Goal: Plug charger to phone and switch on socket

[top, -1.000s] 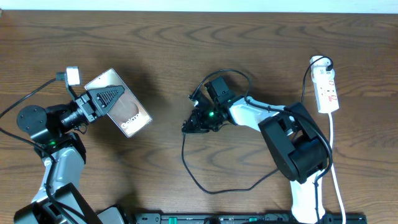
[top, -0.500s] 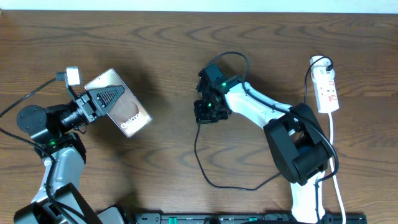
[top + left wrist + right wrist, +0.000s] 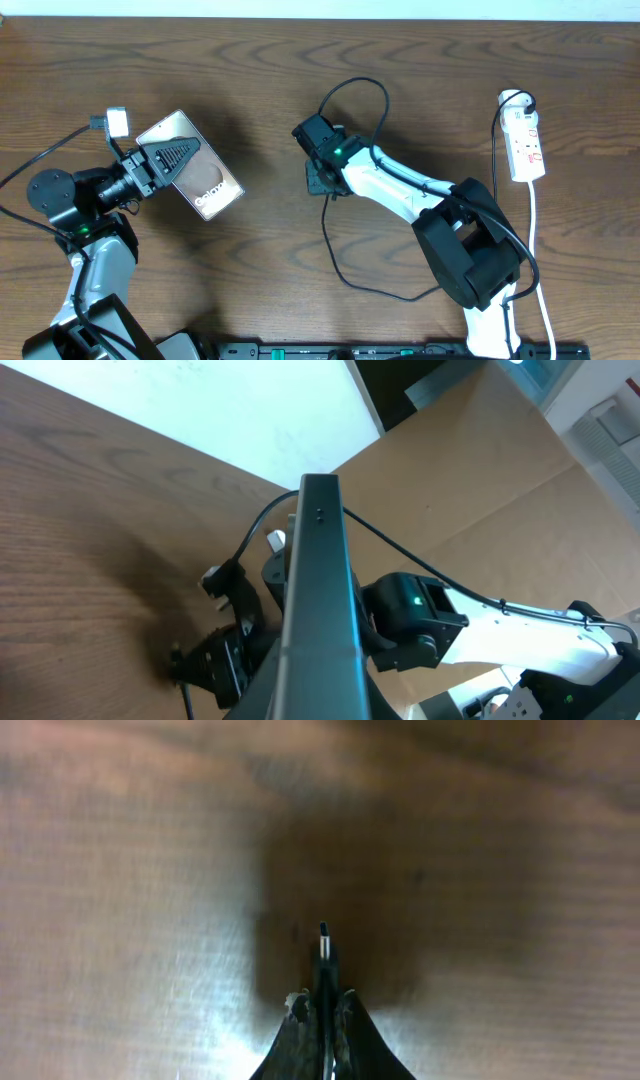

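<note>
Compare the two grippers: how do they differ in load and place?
The left gripper holds the phone, a broad flat slab; the right gripper pinches the thin plug tip of the charger. The left gripper sits far left, the right gripper near centre. Both are shut.

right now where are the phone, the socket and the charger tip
phone (image 3: 214, 186) overhead, lettered lower face
socket (image 3: 527, 148) overhead, middle of strip
charger (image 3: 324, 942) right wrist, plug tip
</note>
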Robot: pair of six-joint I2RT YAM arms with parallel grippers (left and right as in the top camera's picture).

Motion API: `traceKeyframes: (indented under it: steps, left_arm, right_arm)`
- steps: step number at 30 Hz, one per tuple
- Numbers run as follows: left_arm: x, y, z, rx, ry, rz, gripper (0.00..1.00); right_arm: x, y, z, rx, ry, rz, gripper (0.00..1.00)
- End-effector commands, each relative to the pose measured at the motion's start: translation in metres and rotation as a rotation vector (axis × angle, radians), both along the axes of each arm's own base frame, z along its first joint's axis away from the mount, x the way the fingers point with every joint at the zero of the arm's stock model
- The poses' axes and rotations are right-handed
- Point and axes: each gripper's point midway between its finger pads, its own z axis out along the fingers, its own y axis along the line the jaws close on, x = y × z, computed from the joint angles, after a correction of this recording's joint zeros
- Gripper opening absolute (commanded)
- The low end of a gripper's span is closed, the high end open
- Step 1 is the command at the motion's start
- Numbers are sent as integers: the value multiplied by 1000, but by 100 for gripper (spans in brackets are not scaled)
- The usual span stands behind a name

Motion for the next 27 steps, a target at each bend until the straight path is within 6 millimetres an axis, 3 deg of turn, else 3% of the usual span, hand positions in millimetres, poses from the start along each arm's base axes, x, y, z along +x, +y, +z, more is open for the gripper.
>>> traceKeyframes:
  steps: [1,15,18,22,25,27]
  left_arm:
    - [-1,1,4,16,-26,0,7]
    - [-1,1,4,16,-26,0,7]
    - [-1,1,4,16,-26,0,8]
    - [-1,1,4,16,-26,0,8]
    - [-1,1,4,17,-27,0,7]
    - [-1,1,4,19,-31,0,7]
  right_arm:
    - [-2,-25,-24,-99,-7,-62,1]
    - [0,-20,-36,-51,-41,-59,1]
    - [-15,-1,-37,36,43,57,1]
    - [-46,39,-28,240,175,344,1]
    - [-88,78,0,529,254,691,1]
    - [-111,92,23,705,265,874,1]
